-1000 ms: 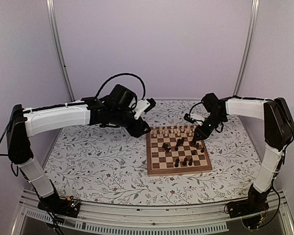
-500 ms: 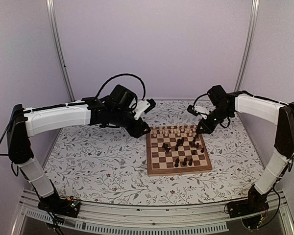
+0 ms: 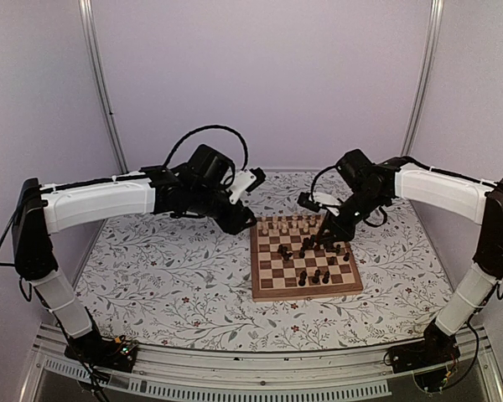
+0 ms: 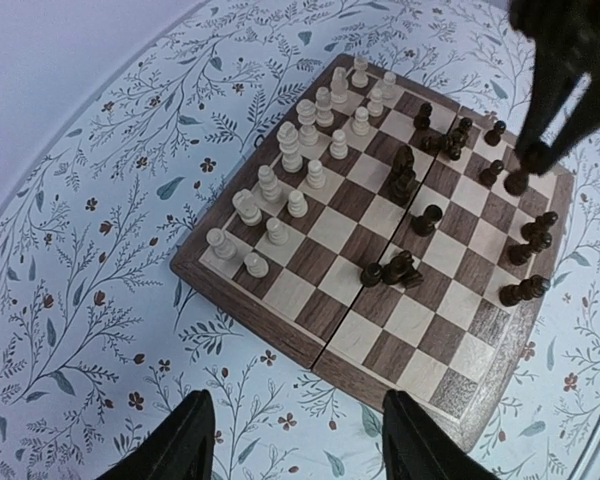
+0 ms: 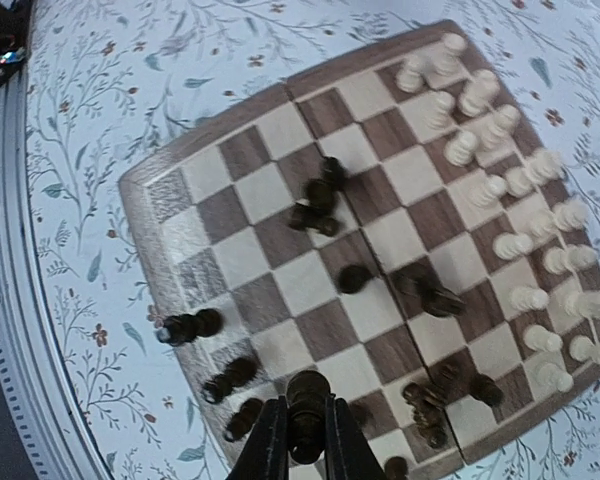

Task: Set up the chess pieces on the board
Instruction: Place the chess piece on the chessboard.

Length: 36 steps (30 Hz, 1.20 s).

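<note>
The checkered wooden board (image 3: 268, 289) lies on the floral cloth. Pale chess pieces (image 3: 291, 224) stand in rows along its far edge; dark pieces (image 3: 314, 275) lie scattered over the rest. My right gripper (image 5: 306, 440) is shut on a dark chess piece (image 5: 307, 400) and holds it above the board's right side (image 3: 329, 237). In the left wrist view it hangs over the board's far corner (image 4: 536, 150). My left gripper (image 4: 298, 440) is open and empty, above the cloth off the board's left edge (image 3: 245, 224).
The floral table cloth (image 3: 168, 268) surrounds the board. Metal frame posts (image 3: 101, 84) and pale walls stand behind. A metal rail (image 3: 251, 368) runs along the near table edge by the arm bases.
My right arm rose from the board's right edge, swung back, then moved left over the board with a dark piece in its grip. The left arm has not moved.
</note>
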Each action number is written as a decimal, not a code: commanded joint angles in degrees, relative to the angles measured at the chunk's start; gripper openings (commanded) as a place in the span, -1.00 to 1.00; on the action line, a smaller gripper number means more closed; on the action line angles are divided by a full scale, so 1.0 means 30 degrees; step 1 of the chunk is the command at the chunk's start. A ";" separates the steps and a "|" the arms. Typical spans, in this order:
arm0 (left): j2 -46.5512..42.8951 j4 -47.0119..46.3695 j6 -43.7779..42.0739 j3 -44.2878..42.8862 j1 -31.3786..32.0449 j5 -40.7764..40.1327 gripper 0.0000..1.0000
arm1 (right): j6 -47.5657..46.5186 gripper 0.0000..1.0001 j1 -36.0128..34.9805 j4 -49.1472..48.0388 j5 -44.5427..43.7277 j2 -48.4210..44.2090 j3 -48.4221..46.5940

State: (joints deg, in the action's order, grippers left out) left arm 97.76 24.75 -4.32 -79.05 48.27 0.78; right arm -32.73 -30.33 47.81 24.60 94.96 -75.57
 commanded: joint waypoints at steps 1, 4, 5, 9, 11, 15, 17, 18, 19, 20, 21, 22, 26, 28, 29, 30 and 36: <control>-0.0025 -0.0028 0.0537 -0.0573 -0.0357 -0.0735 0.19 | -0.1199 -0.76 -0.2890 0.1392 0.0426 -0.0243 -0.0758; -0.0230 -0.0112 0.0886 -0.0590 -0.0618 -0.1295 0.19 | -0.1391 -0.76 -0.4434 0.1847 0.0066 0.0515 -0.1425; -0.0328 -0.0177 0.0993 -0.0555 -0.0746 -0.1432 0.19 | -0.1379 -0.76 -0.4750 0.1908 -0.0048 0.0728 -0.1658; -0.0674 -0.0346 0.1261 -0.0461 -0.1149 -0.1765 0.20 | -0.1337 -0.76 -0.6080 0.2350 -0.1017 0.2125 -0.2473; -0.0710 -0.0340 0.1252 -0.0458 -0.1261 -0.1808 0.20 | -0.1319 -0.76 -0.6603 0.2421 -0.1820 0.2790 -0.2649; -0.0768 -0.0101 0.1075 -0.0571 -0.1294 -0.2102 0.20 | -0.1234 -0.76 -0.7062 0.2378 -0.2729 0.3724 -0.2894; -0.0855 -0.0119 0.1059 -0.0552 -0.1295 -0.2118 0.20 | -0.1170 -0.76 -0.7108 0.2268 -0.2934 0.4041 -0.2960; -0.0889 -0.0134 0.1058 -0.0547 -0.1295 -0.2077 0.21 | -0.1121 -0.76 -0.7091 0.2221 -0.3056 0.4121 -0.2986; -0.0879 -0.0136 0.1036 -0.0546 -0.1295 -0.2035 0.21 | -0.1106 -0.76 -0.7122 0.2193 -0.3159 0.4236 -0.2992; -0.0907 -0.0128 0.1030 -0.0546 -0.1295 -0.2004 0.20 | -0.1080 -0.76 -0.7126 0.2109 -0.3230 0.4302 -0.2968; -0.0929 -0.0113 0.1029 -0.0553 -0.1295 -0.1964 0.21 | -0.1074 -0.76 -0.7119 0.2058 -0.3312 0.4428 -0.2939; -0.0895 -0.0107 0.1047 -0.0565 -0.1295 -0.1959 0.21 | -0.1072 -0.76 -0.7122 0.2015 -0.3389 0.4489 -0.2917; -0.0894 -0.0084 0.1028 -0.0575 -0.1295 -0.1938 0.20 | -0.0974 -0.76 -0.7116 0.1606 -0.3927 0.4861 -0.2848; -0.0888 -0.0092 0.1000 -0.0575 -0.1295 -0.1879 0.21 | -0.0879 -0.76 -0.7117 0.1295 -0.4274 0.4989 -0.2847; -0.0860 -0.0083 0.0992 -0.0575 -0.1295 -0.1858 0.21 | -0.0817 -0.76 -0.7125 0.1191 -0.4410 0.5047 -0.2847; -0.0846 -0.0078 0.0986 -0.0575 -0.1295 -0.1868 0.21 | -0.0788 -0.76 -0.7104 0.1094 -0.4467 0.5125 -0.2869; -0.0752 -0.0023 0.0940 -0.0605 -0.1287 -0.1816 0.21 | -0.0590 -0.76 -0.7098 0.0696 -0.4739 0.5490 -0.2963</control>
State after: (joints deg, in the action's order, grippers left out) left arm 96.99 24.73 -1.45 -79.26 44.93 -4.97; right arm -35.38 -51.44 51.44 11.90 110.02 -83.02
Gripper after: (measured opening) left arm 0.602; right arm 0.125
